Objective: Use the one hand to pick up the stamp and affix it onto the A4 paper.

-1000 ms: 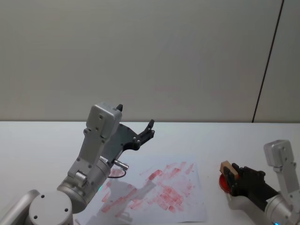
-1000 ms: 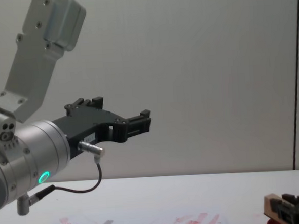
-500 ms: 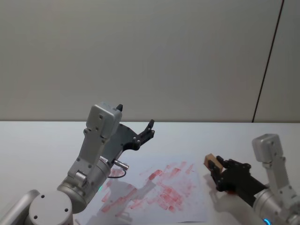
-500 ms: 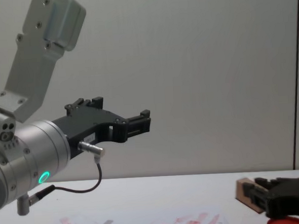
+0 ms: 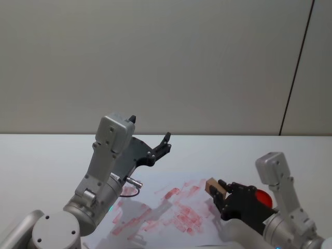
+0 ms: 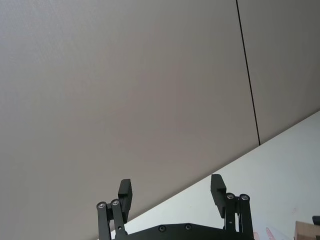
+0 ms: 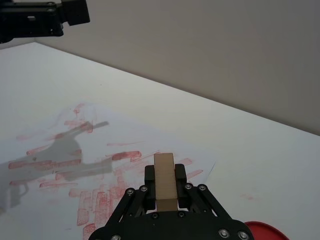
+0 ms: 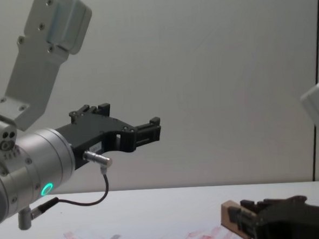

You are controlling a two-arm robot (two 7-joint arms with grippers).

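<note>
One right gripper (image 5: pixel 218 194) clamps the stamp (image 5: pixel 211 185) over the A4 paper (image 5: pixel 171 213); left gripper (image 6: pixel 171 186) hangs raised, spread wide.

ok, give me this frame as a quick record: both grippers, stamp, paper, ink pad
right gripper: shut on the stamp, low over the table
stamp: pale wooden block, clamped between the fingers, over the right part of the A4 paper; looks clear of the sheet in the chest view
A4 paper: flat on the table, covered with red stamped streaks
ink pad: round, red, on the table to the right of the paper, behind the right gripper
left gripper: open, empty, raised above the paper's left side
</note>
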